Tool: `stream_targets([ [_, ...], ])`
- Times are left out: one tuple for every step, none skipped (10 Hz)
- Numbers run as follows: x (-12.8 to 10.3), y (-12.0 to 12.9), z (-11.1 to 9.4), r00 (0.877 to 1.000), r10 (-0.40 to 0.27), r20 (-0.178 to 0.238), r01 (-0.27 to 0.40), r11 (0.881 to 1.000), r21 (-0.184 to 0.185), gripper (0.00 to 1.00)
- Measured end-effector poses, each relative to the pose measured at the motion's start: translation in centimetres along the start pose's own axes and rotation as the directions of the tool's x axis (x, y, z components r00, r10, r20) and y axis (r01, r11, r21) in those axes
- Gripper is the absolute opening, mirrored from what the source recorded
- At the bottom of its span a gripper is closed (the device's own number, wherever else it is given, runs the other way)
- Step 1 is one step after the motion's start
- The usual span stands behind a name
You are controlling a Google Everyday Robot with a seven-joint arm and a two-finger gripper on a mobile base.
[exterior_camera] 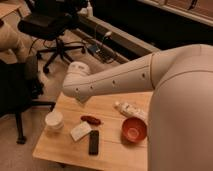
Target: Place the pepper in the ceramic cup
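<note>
The pepper (91, 120) is small, dark red and elongated, lying on the wooden table (60, 150) left of centre. The ceramic cup (54, 120) is short and white, standing near the table's left edge, a short way left of the pepper. My white arm (120, 80) reaches in from the right, and its rounded elbow (76, 82) hangs above the table's far left part. The gripper is not in view: only the arm's thick links show, and nothing is seen holding the pepper.
A flat white block (80, 131) and a black remote (93, 142) lie in front of the pepper. An orange-red bowl (134, 130) and a clear wrapped item (129, 109) sit to the right. Office chairs (50, 25) stand on the floor behind and to the left.
</note>
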Motion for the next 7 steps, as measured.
stream_targets([
  [0.8,0.0,1.4,1.000,-0.022,-0.015,0.021,1.000,-0.007,0.65],
  [1.6,-0.1,2.3,0.999,-0.035,-0.028,0.035,0.999,-0.005,0.65],
  [2.4,-0.2,3.1,0.998,-0.051,-0.043,0.051,0.999,-0.001,0.65],
  [3.1,0.1,4.1,0.996,-0.074,-0.055,0.074,0.997,-0.001,0.65],
  [3.3,0.4,4.5,0.995,-0.085,-0.058,0.085,0.996,-0.005,0.65],
  [3.7,0.7,5.0,0.994,-0.094,-0.060,0.093,0.996,-0.010,0.65],
  [4.1,1.0,5.5,0.993,-0.099,-0.061,0.098,0.995,-0.018,0.65],
])
